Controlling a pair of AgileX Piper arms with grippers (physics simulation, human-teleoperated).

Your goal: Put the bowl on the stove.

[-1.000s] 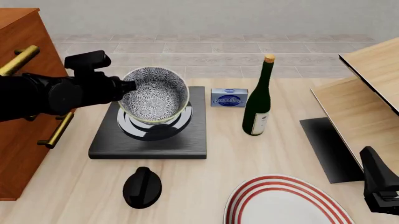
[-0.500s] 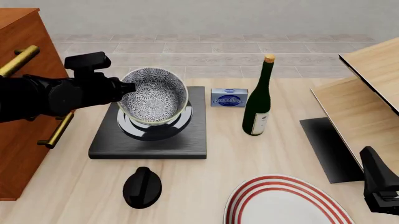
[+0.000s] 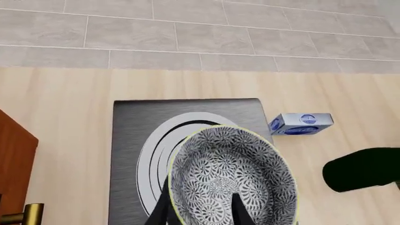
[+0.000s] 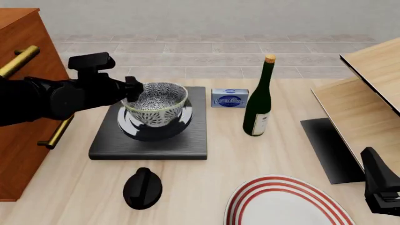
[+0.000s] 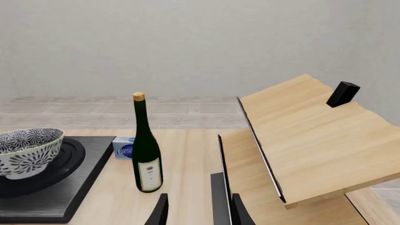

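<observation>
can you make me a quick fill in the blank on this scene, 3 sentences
1. The left gripper grips the rim of the ____.
2. The bowl is over the black ____.
3. Between the stove and the green bottle lies a small ____ box.

Missing words: bowl; stove; blue

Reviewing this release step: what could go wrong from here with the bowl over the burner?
1. The left gripper grips the bowl by its rim with the bowl tilted; opening now could let it rock or slide off the stove rings.
2. Pulling out sideways may drag the bowl toward the wine bottle.
</observation>
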